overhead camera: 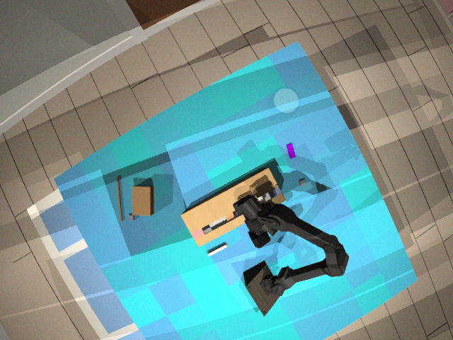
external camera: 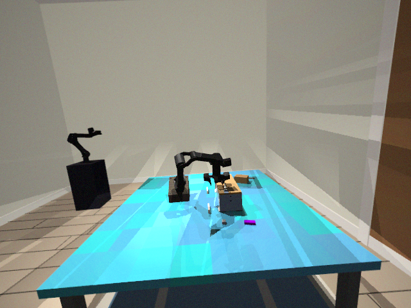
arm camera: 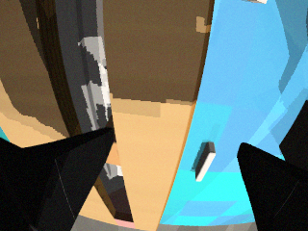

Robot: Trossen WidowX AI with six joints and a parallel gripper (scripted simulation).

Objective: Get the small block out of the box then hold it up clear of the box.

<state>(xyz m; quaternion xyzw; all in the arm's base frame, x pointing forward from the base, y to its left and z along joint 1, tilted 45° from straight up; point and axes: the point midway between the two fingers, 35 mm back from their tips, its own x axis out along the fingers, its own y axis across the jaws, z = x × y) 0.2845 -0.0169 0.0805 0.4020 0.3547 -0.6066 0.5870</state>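
Observation:
The long tan box (overhead camera: 214, 209) (external camera: 230, 203) (arm camera: 144, 130) has an open top and a narrow grey shelf along its inside. My gripper (external camera: 218, 183) (arm camera: 179, 142) is open and empty, above the box's front edge. In the wrist view its left finger overlaps the shelf and its right finger is over the table. A small grey-brown block (overhead camera: 301, 181) (external camera: 223, 221) lies on the table off the box's right end; whether it is the shelf's block I cannot tell. Along the shelf are grey, white and orange patches. Any block on the shelf is not clearly visible.
A purple block (overhead camera: 290, 150) (external camera: 250, 222) lies beyond the box's right end. A tan block (overhead camera: 141, 200) (external camera: 241, 179), a thin stick (overhead camera: 119, 199) and a small grey block (overhead camera: 131, 216) lie left of the box. A white bar (overhead camera: 217, 248) (arm camera: 205, 161) is before its front.

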